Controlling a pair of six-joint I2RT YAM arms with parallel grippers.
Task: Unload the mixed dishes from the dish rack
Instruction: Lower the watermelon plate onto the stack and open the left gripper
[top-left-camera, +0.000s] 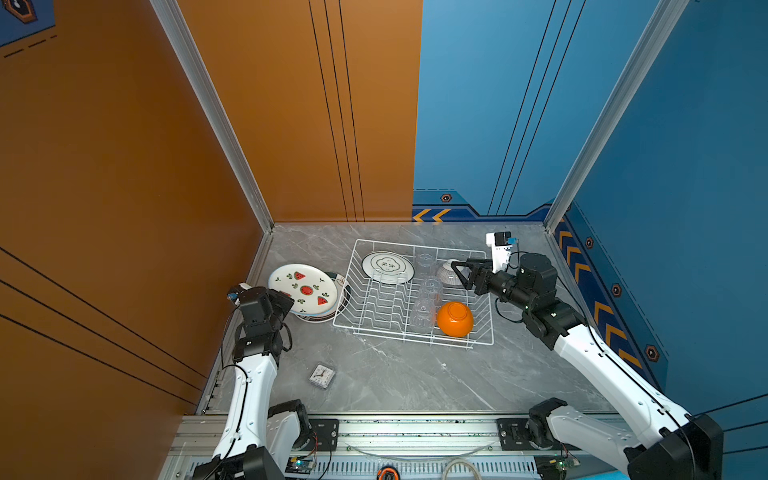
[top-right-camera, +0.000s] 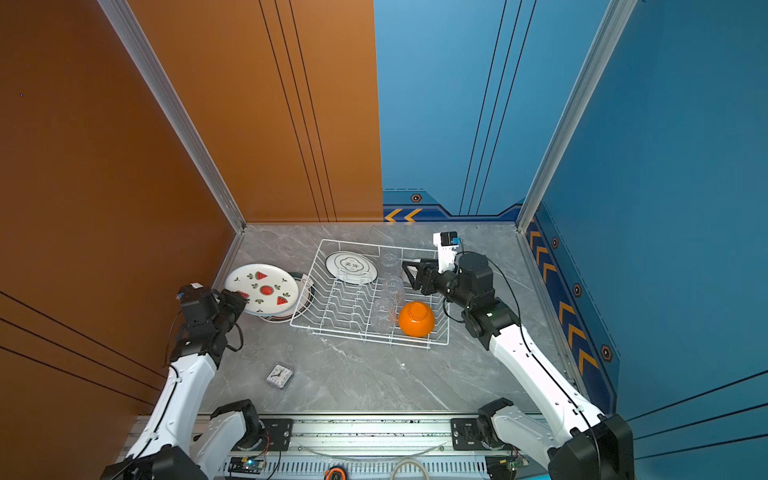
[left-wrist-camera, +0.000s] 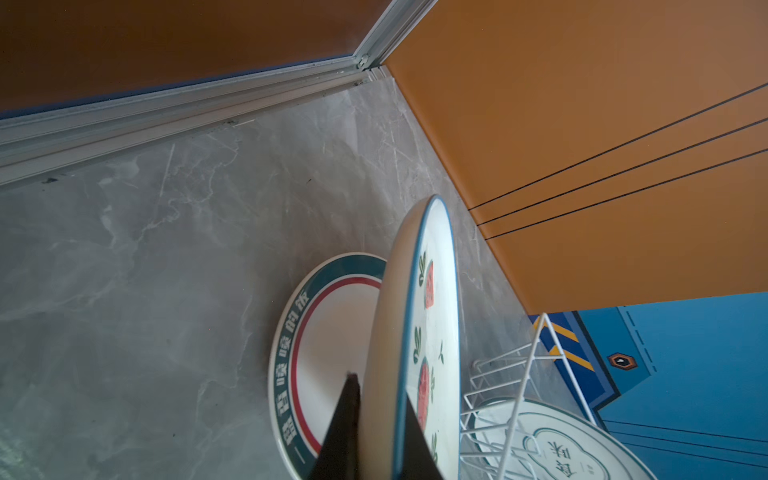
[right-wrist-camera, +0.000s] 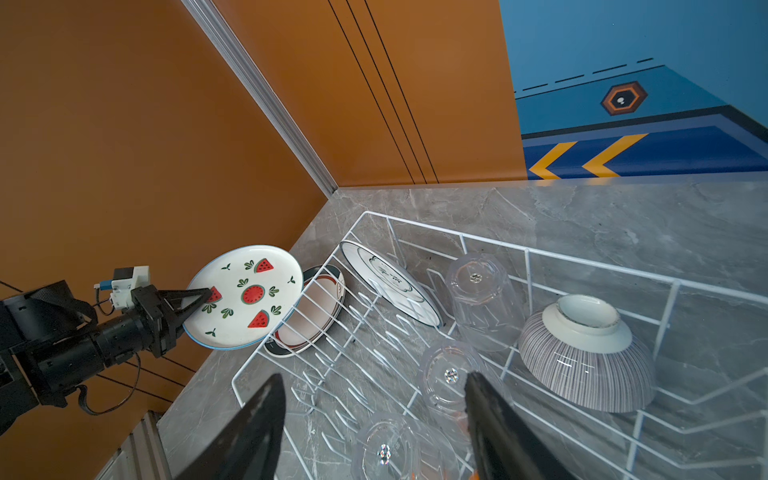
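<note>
The dish rack (top-left-camera: 376, 301) lies with its long axis nine to three on the grey marbled table (top-left-camera: 395, 382); at its nine o'clock the left gripper (right-wrist-camera: 204, 300) pinches the watermelon plate (top-left-camera: 303, 289) by its seven-o'clock rim, face up and tilted, largely hiding a red-ringed plate (left-wrist-camera: 332, 324) (contact unclear); the right gripper (right-wrist-camera: 372, 376) gapes over the clear tumblers (right-wrist-camera: 478, 299); orange wall (top-left-camera: 124, 166) at nine, blue wall (top-left-camera: 685, 124) at three.
</note>
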